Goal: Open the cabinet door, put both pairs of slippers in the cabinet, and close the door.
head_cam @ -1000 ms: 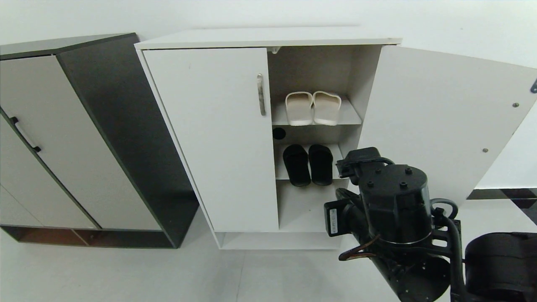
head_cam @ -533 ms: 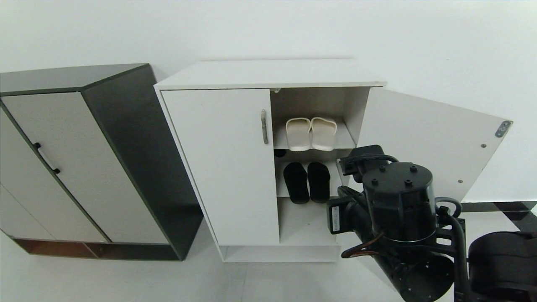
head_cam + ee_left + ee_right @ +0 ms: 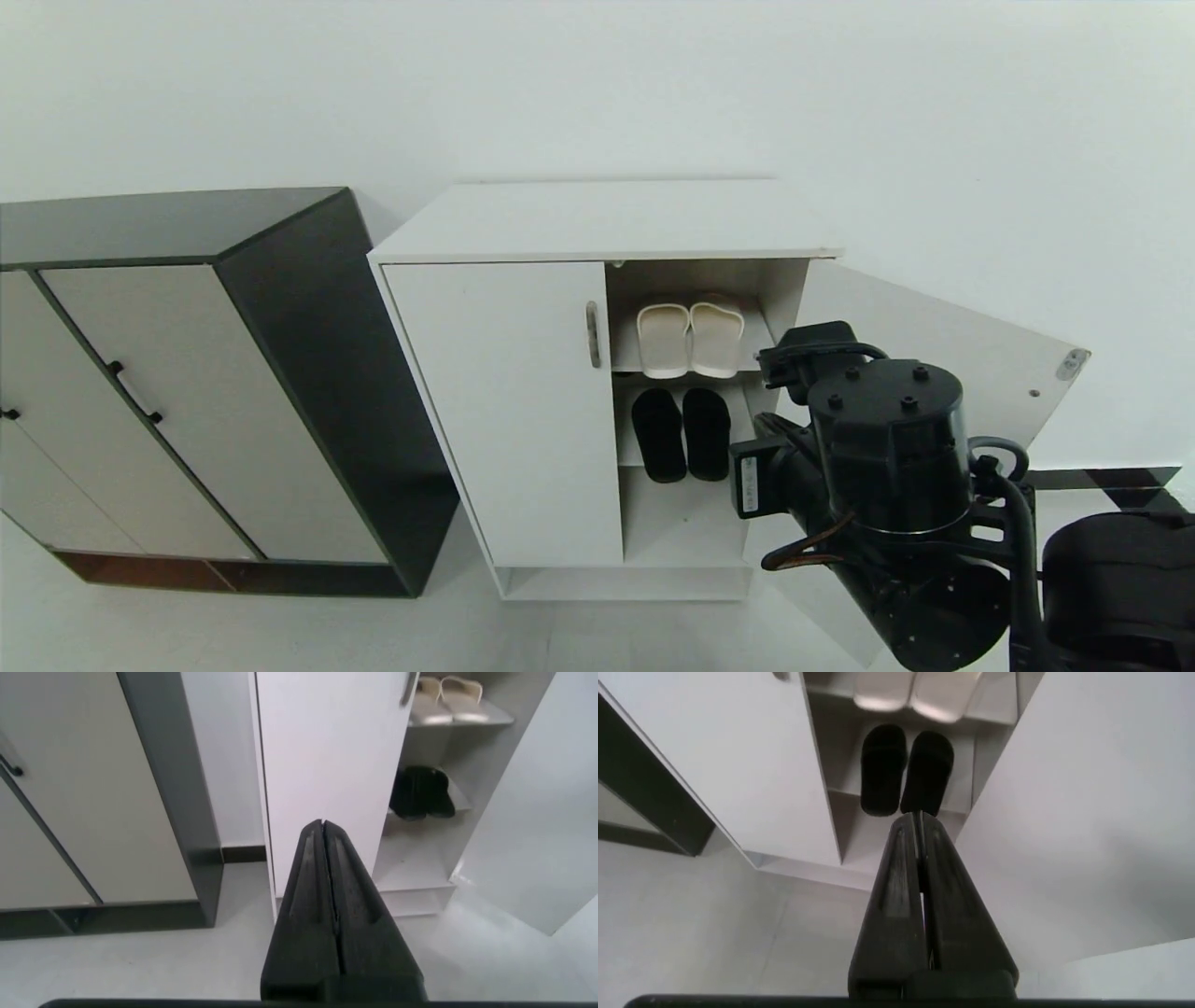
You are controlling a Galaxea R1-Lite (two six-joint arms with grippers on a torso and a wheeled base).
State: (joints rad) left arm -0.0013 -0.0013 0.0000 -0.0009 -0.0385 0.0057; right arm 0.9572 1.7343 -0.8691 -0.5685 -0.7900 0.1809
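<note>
Before the cabinet (image 3: 504,411), my left end effector (image 3: 322,831) and right end effector (image 3: 922,821) were closed, empty; inside, white slippers (image 3: 665,341) sat above black slippers (image 3: 659,434).

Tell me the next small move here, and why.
Probably move the right pincer to the open door and start pushing it shut. The white slippers sit on the upper shelf and the black slippers on the shelf below, so only closing seems left. That pincer is shut and holds nothing.

White cabinet (image 3: 597,219), door (image 3: 934,345) open, holds white slippers (image 3: 691,338) above black slippers (image 3: 681,434).
</note>
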